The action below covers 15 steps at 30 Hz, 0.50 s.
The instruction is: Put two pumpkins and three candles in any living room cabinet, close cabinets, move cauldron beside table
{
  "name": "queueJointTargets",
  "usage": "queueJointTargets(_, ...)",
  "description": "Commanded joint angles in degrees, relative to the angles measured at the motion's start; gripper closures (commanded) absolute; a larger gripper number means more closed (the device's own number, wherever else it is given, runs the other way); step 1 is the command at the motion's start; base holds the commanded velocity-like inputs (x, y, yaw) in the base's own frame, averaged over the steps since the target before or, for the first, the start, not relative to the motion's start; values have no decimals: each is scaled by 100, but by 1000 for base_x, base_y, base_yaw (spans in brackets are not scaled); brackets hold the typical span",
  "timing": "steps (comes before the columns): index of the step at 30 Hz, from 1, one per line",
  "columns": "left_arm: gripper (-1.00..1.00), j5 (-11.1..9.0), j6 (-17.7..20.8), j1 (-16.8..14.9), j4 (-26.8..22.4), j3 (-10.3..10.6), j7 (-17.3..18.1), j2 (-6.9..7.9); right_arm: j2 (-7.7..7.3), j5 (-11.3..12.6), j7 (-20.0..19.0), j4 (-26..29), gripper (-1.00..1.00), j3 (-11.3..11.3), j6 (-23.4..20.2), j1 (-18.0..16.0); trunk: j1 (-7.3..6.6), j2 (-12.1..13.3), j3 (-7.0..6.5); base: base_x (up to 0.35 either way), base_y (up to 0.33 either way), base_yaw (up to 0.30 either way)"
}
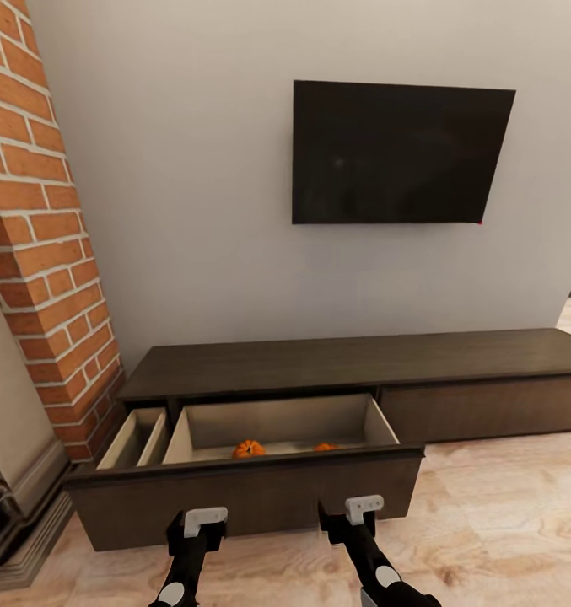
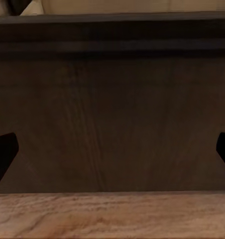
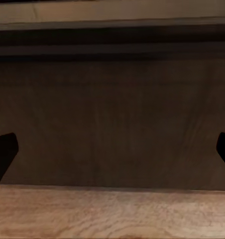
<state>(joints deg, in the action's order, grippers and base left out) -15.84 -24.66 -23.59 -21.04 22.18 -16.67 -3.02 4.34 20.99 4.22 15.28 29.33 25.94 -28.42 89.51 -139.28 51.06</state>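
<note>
My left gripper and right gripper stood spread wide and empty, close before the cabinet's open drawer front. Two pumpkins lay inside. I judged the front stiff, heavy and handleless: best pushed flat, low and evenly.

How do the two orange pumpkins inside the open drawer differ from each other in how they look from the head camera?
The left pumpkin shows more of its body above the drawer front; the right pumpkin shows just a thin orange sliver. The left pumpkin sits near the middle of the drawer; the right pumpkin lies further toward the drawer's right side. Both are bright orange, lie on the pale drawer floor, and are partly hidden by the dark front panel.
</note>
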Motion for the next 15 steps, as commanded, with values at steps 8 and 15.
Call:
queueJointTargets(8, -100, -42, -22, -5, 4, 50, -38, 3, 5, 20, 44, -7, -100, 47, 17, -5, 1, -2, 6, 136, 0, 0)
queueJointTargets(15, -100, -42, -22, -5, -3, 42, -47, 2, 2, 20, 44, -7, -100, 20, 17, -4, 1, -2, 6, 18, 0, 0)
